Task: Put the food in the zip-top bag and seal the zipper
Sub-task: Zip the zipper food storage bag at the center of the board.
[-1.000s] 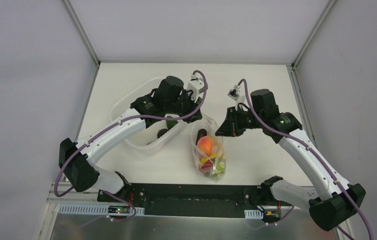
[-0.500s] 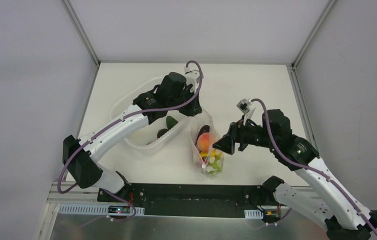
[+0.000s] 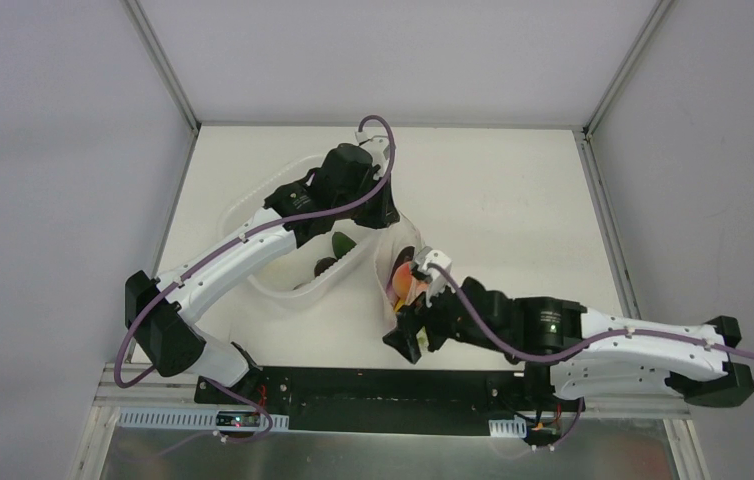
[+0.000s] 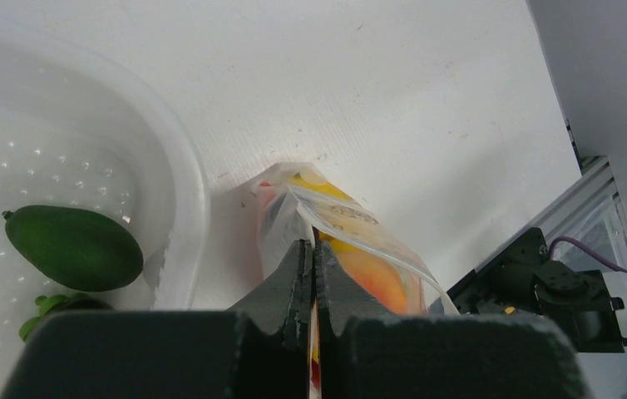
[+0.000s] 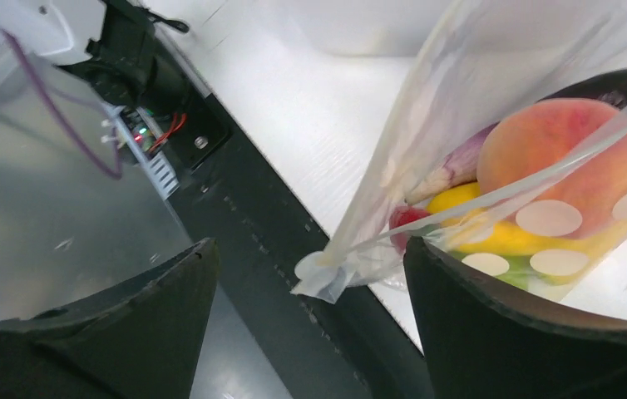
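The zip-top bag (image 3: 410, 285), clear with white dots, lies in the middle of the table with food in it. A peach-orange piece (image 5: 560, 154), a yellow one (image 5: 472, 233) and a red one (image 5: 408, 221) show through the film. My left gripper (image 3: 390, 224) is shut on the bag's far edge (image 4: 293, 208), beside the zipper strip (image 4: 377, 241). My right gripper (image 3: 409, 338) stands open at the bag's near end. The bag's near corner (image 5: 320, 278) hangs between its fingers (image 5: 526, 332), touching neither. The zipper (image 5: 501, 193) runs from that corner across the peach.
A white oval tub (image 3: 249, 215) stands left of the bag, its rim (image 4: 196, 195) close to my left gripper. It holds a green fruit (image 4: 73, 248) and a dark piece (image 3: 325, 266). The black base rail (image 3: 383, 395) lies just under the right gripper.
My right arm has swung from the bag's far right side down to its near end, and its gripper has opened wide. The left gripper stays shut on the bag and has shifted slightly.
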{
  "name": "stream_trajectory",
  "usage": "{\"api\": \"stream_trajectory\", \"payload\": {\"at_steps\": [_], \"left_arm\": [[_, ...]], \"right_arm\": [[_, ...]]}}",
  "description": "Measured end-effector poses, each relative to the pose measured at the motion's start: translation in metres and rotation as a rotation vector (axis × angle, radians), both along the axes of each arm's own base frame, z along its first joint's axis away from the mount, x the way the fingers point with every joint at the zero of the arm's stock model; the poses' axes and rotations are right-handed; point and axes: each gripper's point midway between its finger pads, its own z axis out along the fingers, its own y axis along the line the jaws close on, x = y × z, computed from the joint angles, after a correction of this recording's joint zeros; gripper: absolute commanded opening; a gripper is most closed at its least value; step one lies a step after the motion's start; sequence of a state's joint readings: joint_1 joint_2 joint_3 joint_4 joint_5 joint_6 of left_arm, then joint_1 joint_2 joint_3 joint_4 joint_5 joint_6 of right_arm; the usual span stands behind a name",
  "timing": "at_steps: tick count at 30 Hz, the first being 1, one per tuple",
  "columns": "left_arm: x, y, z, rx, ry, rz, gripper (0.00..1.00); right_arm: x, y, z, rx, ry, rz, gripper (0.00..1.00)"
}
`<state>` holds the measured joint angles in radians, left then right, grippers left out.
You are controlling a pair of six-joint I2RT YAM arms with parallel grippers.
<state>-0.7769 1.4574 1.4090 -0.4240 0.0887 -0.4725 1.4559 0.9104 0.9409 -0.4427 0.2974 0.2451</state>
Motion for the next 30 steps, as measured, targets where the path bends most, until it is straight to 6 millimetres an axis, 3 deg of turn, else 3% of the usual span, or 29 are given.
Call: {"api": "stream_trajectory", "payload": {"at_steps": [4,8,12,17,28,30], "left_arm": [[0.001,0.002,0.001,0.005,0.003,0.014,0.0],[0.0,0.003,0.001,0.01,0.006,0.018,0.0],[0.0,0.004,0.0,0.014,0.008,0.021,0.0],[0.0,0.004,0.0,0.015,0.01,0.022,0.0],[0.005,0.01,-0.001,0.027,-0.001,0.05,0.0],[0.005,0.01,0.0,0.025,-0.002,0.052,0.0]], "right_arm": [[-0.001,0.016,-0.001,-0.055,-0.131,-0.122,0.87],[0.018,0.012,-0.005,-0.106,-0.226,-0.298,0.86],[0.033,0.0,-0.01,-0.133,-0.282,-0.441,0.67],[0.037,-0.005,-0.004,-0.088,-0.282,-0.492,0.4],[0.039,-0.03,0.013,0.037,-0.244,-0.478,0.0],[0.039,-0.036,0.019,0.067,-0.233,-0.476,0.0]]}}
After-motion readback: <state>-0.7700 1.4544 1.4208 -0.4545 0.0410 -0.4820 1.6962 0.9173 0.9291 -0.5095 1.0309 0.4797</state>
